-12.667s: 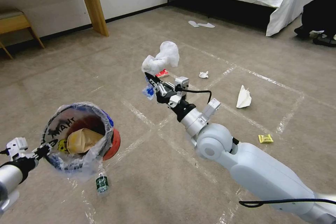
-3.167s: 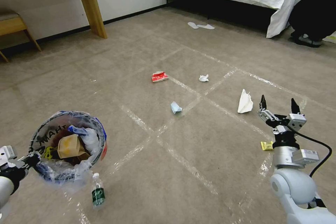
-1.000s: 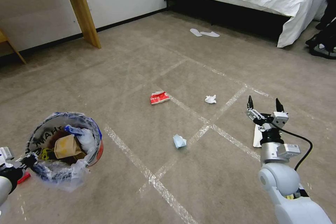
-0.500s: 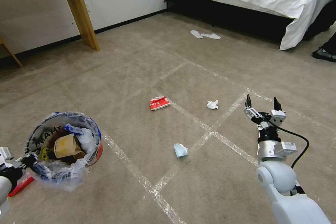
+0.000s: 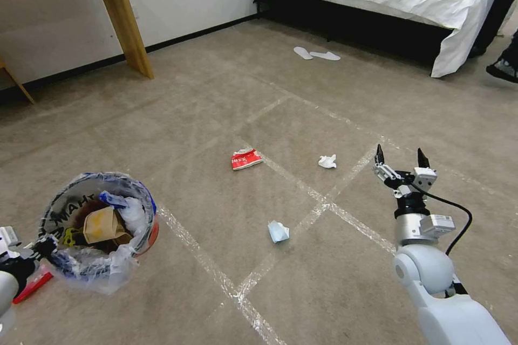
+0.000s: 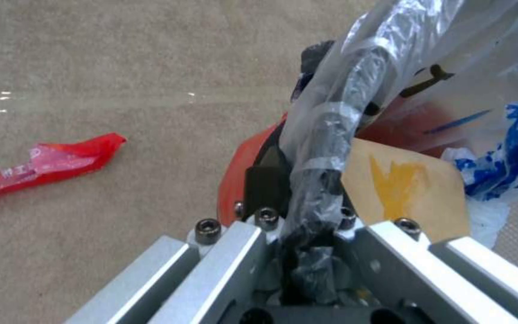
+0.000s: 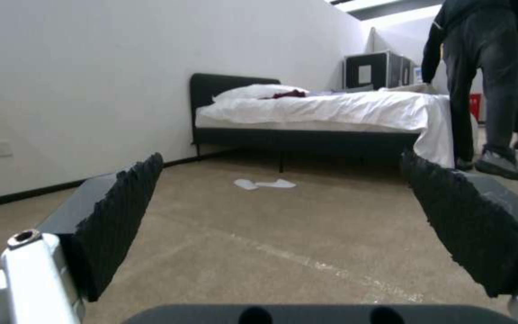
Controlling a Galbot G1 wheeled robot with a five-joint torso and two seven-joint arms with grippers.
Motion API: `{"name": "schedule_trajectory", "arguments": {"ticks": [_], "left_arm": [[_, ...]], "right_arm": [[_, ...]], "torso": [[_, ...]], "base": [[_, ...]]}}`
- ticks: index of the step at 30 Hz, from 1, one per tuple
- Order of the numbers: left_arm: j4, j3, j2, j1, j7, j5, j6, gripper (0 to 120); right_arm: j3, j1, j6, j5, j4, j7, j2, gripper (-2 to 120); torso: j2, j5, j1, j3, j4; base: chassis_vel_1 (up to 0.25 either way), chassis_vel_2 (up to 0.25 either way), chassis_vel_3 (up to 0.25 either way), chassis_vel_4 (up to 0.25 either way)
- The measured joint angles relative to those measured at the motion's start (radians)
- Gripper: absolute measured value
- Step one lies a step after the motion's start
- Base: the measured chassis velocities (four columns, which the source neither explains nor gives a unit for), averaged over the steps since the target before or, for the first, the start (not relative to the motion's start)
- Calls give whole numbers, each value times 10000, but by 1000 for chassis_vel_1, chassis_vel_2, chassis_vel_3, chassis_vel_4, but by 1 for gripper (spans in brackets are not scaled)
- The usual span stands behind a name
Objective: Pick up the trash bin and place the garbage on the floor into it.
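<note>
Bin (image 5: pixel 102 226) hangs clamped in the left gripper (image 5: pixel 40 248), part-filled; red wrapper (image 5: pixel 246 158), tissue wad (image 5: pixel 327 161) and blue scrap (image 5: pixel 278 231) remain for the wide-open, empty right gripper (image 5: pixel 398 159).

Trash bin (image 5: pixel 152 230): red plastic, glossy crinkled clear liner. Floor (image 5: pixel 226 113): matt short-pile carpet, shiny tape lines. Desk leg (image 5: pixel 125 16): wood.

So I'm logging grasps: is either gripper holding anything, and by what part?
The left gripper holds the bin by its bag-wrapped rim. The right gripper is open and empty.
</note>
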Motion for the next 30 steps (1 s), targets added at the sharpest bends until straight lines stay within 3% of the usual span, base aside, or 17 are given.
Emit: {"name": "schedule_trajectory", "arguments": {"ticks": [23,25,26,27,29,30], "left_arm": [[-134,-150,-117,176,17,15,-43,0],[-149,-150,-108,185,18,14,-43,0],[-155,-150,-107,190,19,19,-47,0],[-155,-150,-107,190,19,19,-47,0],[-183,-150,-126,224,18,46,-50,0],[-183,-150,-126,224,18,46,-50,0]], "right_arm": [[-1125,998,-706,855,-126,425,-628,100],[-1441,1141,-1228,1350,74,805,-957,100],[-1860,1299,-2011,2055,326,1388,-1226,100],[-1860,1299,-2011,2055,326,1388,-1226,100],[-2567,1580,-3534,3617,922,2546,-1663,100],[-2567,1580,-3534,3617,922,2546,-1663,100]], "torso": [[-1,2,1,2,0],[0,0,1,1,-1],[-1,-1,2,1,-2],[-1,-1,2,1,-2],[0,2,2,1,1],[0,2,2,1,1]], "base": [[-16,15,15,-15],[0,0,0,0],[0,0,0,0],[0,0,0,0],[0,0,0,0],[0,0,0,0]]}}
